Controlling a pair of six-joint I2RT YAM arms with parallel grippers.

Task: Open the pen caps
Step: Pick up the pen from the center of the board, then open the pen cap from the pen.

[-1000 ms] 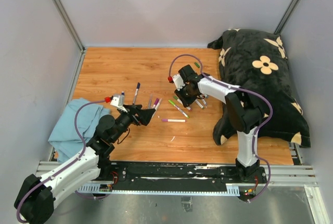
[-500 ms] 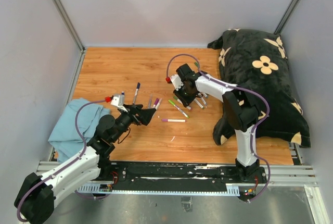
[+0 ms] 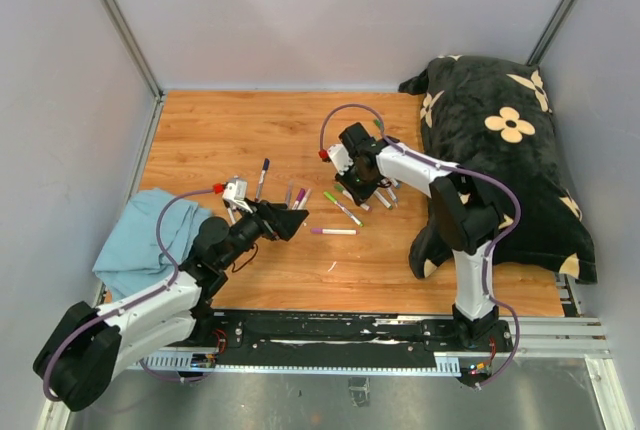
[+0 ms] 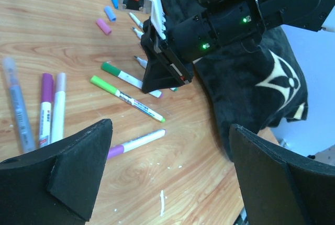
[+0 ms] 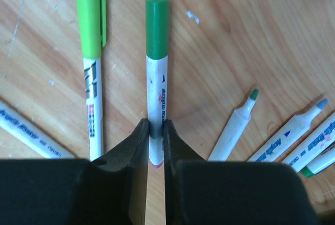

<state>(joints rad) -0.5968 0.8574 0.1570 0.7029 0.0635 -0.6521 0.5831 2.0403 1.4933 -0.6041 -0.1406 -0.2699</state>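
We are listing: right pincer (image 5: 155,131), pinching the white plastic pen barrel (image 5: 156,97) that is lying flat on the brown wooden surface (image 5: 235,36). Its dark green cylindrical plastic cap (image 5: 157,26) is sitting on the far end, clear of the jaws. Beside it, a lime green clipped plastic cap (image 5: 90,18) is sitting on a second pen. Left pincer (image 4: 170,125) is hovering, spread wide, holding nothing. A loose pink cap (image 4: 103,26) and a light blue cap (image 4: 110,13) are lying near the black flowered pillow (image 4: 246,94).

Orange-brown wood-grain counter (image 3: 220,140); black pillow (image 3: 490,165) with cream flowers; pale blue cloth (image 3: 135,240); one white pen (image 5: 157,91) has a dark green cap (image 5: 157,29).
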